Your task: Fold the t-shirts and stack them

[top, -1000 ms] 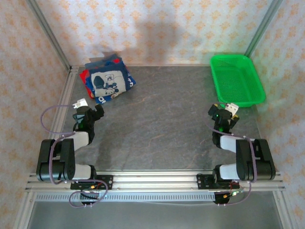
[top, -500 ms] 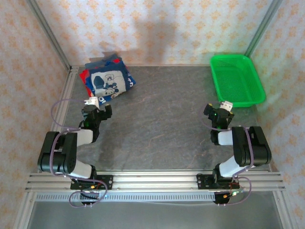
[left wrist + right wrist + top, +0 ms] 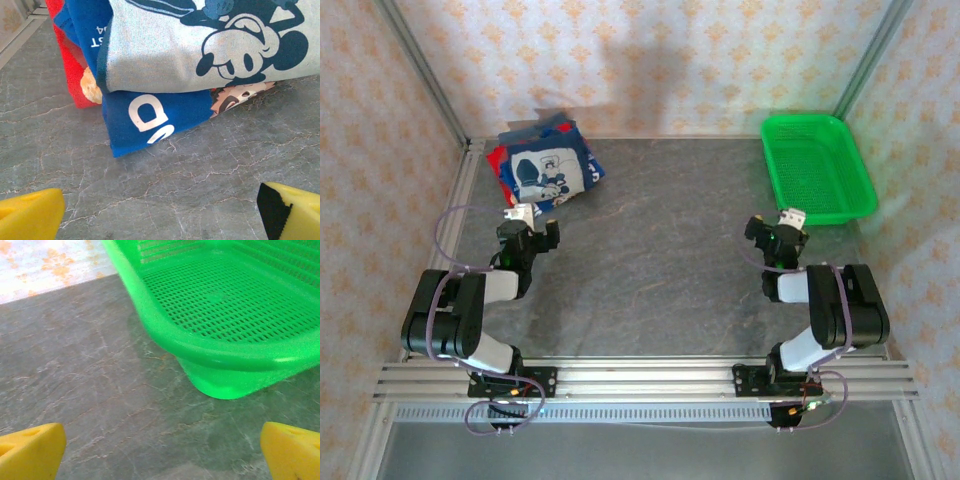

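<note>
overhead, left claw (image 3: 531, 227) open and empty, near the folded shirts (image 3: 542, 168). right claw (image 3: 777, 233) open and empty, near the green basket (image 3: 771, 168) on the table (image 3: 660, 250).

Just ahead of the left hand (image 3: 160, 214), the blue t-shirt (image 3: 150, 125) low in the pile carries big white letters cut off by the fold. One looks like a "D"; the rest can't be read. Farther up and left, beside the cartoon-mouse print (image 3: 250, 45), small sideways white characters end in "4".
</note>
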Available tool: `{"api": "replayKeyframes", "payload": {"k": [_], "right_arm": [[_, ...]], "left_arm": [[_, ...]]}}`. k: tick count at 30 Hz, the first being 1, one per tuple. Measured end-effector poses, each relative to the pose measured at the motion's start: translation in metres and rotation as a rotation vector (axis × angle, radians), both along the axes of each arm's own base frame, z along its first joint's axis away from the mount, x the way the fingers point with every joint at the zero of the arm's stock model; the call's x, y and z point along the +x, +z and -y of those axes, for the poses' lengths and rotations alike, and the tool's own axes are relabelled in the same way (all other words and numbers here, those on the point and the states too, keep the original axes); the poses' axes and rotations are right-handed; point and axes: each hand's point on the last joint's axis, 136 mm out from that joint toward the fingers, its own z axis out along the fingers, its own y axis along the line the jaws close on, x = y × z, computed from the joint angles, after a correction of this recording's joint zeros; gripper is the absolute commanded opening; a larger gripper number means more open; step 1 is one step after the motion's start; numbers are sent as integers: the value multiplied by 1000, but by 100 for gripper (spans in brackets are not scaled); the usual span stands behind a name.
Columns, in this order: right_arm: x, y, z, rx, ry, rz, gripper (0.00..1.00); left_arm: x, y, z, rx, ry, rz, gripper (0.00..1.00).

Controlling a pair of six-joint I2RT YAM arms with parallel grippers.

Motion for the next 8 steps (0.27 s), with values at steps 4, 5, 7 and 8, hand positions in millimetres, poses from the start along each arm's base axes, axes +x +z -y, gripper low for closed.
{"api": "replayKeyframes", "payload": {"k": [4, 5, 7, 8], "right_arm": [[5, 2, -8, 1, 53, -1, 99], [6, 1, -9, 2, 58, -4, 99], [6, 0, -11, 4, 68, -10, 99], [6, 0, -11, 4, 70, -12, 99]], "left_arm": [[0, 0, 0, 0, 0, 0, 100], [0, 0, 0, 0, 0, 0, 100], [0, 0, 0, 0, 0, 0, 100], [0, 0, 0, 0, 0, 0, 100]]}}
